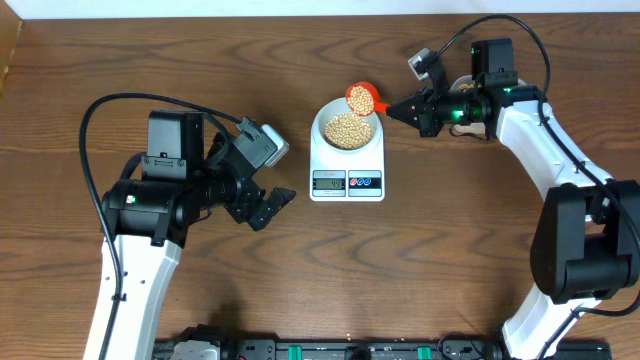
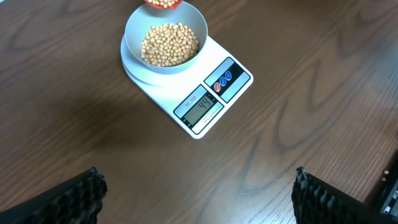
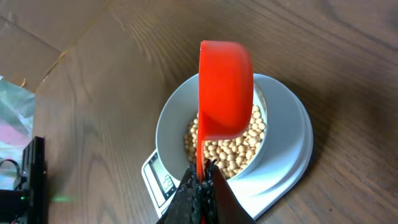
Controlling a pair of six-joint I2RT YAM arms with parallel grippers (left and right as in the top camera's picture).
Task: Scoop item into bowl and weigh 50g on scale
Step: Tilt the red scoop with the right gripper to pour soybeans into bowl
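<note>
The pale bowl stands on the white scale, and tan beans fill its bottom. A red scoop with beans in it hangs tilted over the bowl's far right rim. My right gripper is shut on the scoop's handle. In the right wrist view the scoop shows its back above the bowl and the beans, with the gripper pinching the thin handle. My left gripper is open and holds nothing, high over the table to the left of the scale.
A cardboard sheet and a plastic bag lie on the table past the scale in the right wrist view. A black rail runs along the table's front edge. The right arm curves along the right side.
</note>
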